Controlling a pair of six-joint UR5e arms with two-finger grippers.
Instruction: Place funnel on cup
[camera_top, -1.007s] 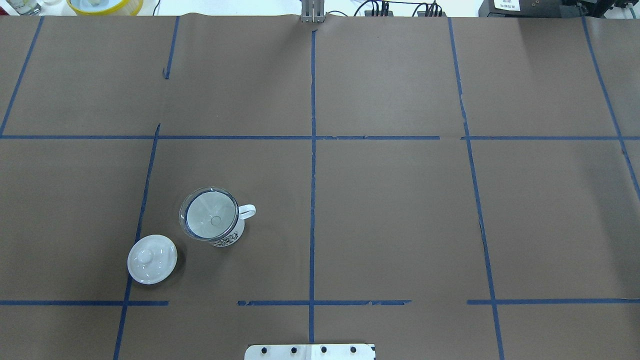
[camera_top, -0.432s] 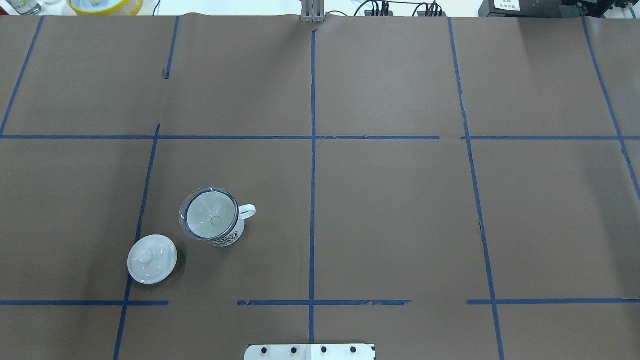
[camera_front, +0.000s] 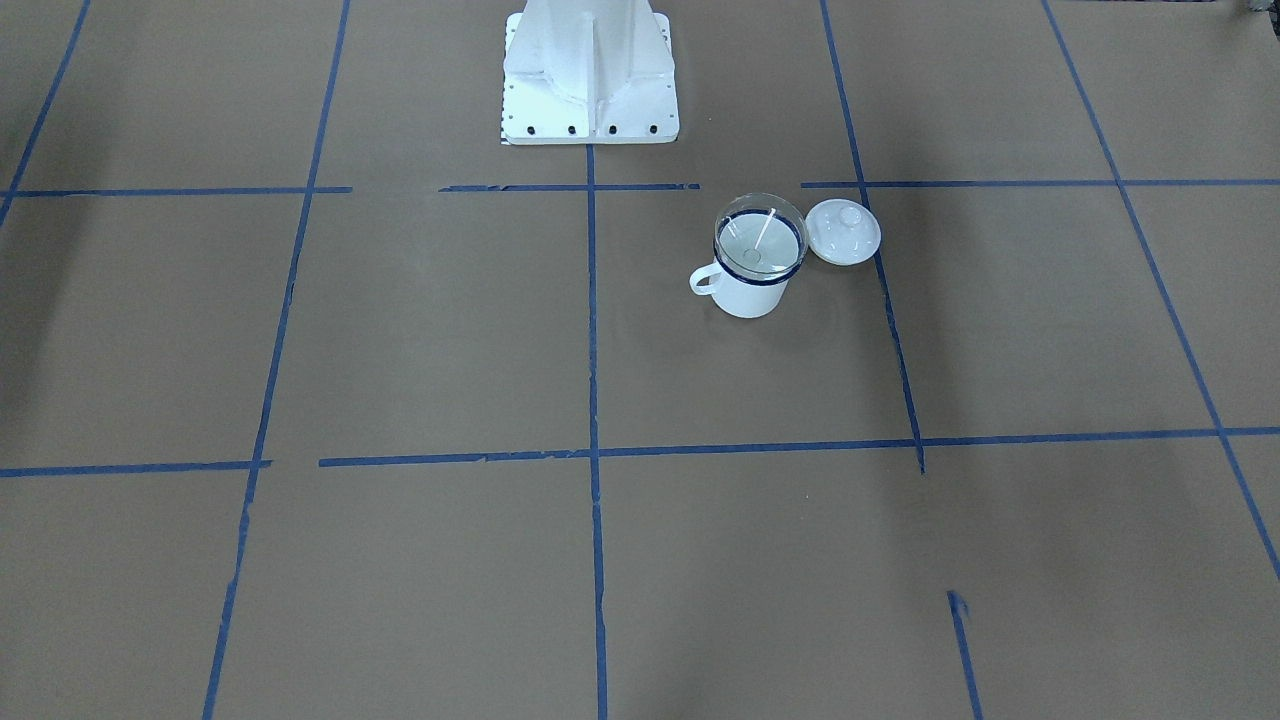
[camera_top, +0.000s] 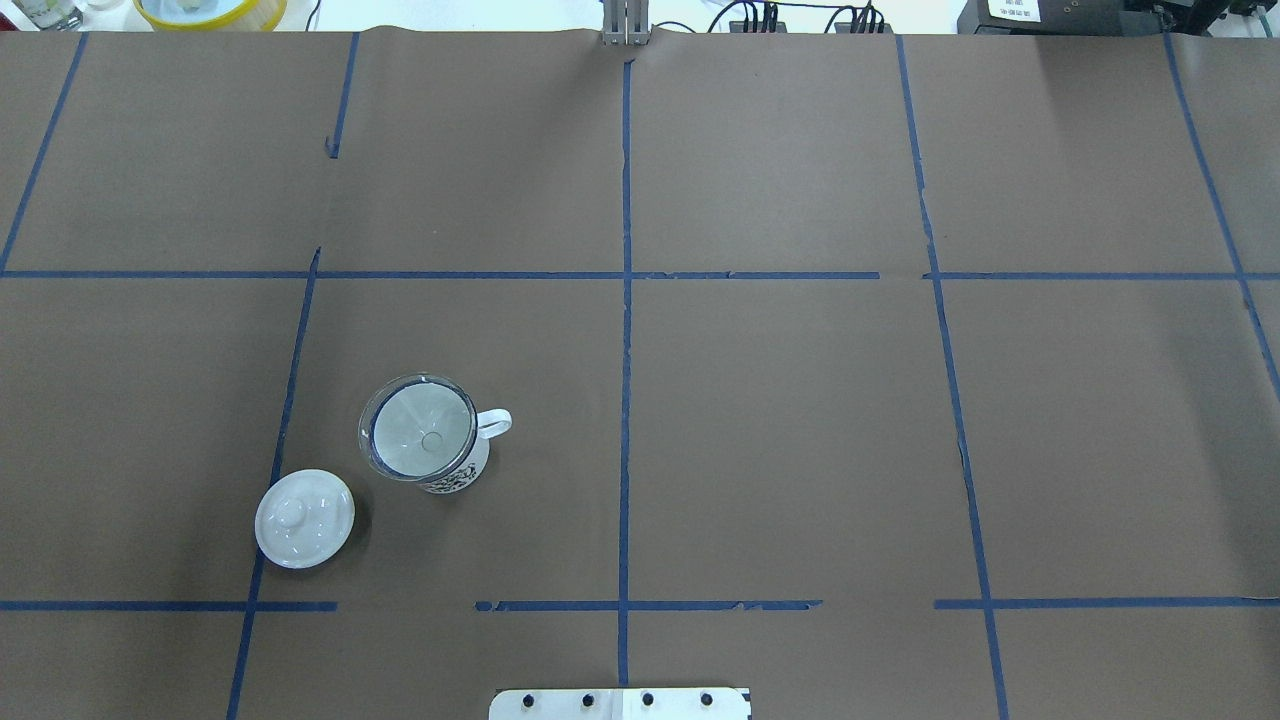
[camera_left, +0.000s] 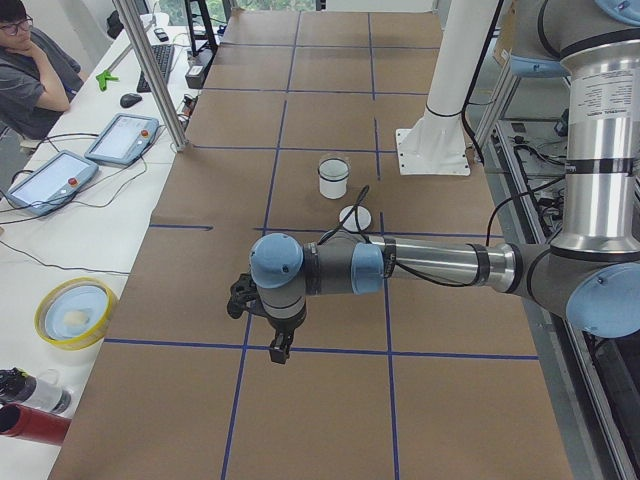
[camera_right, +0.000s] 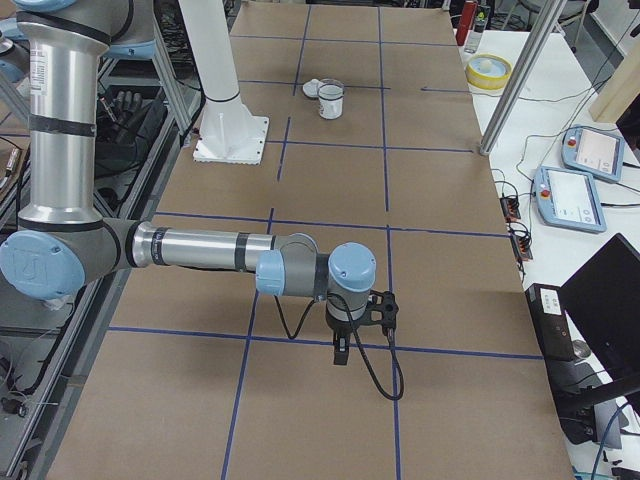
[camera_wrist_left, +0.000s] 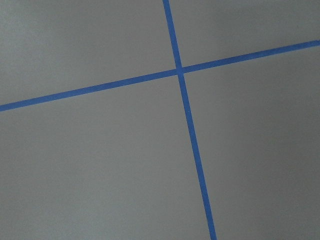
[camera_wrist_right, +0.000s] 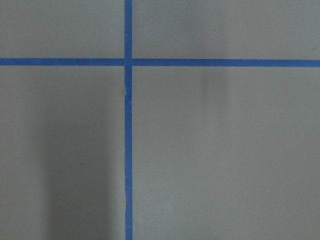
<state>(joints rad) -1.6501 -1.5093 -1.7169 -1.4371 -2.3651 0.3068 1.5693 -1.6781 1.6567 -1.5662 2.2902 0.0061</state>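
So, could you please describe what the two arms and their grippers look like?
Both the left arm and the right arm are silver tubes joined by grey housings with light blue round caps. Each ends in a small black gripper, the left gripper and the right gripper, with a loose black cable at the wrist.
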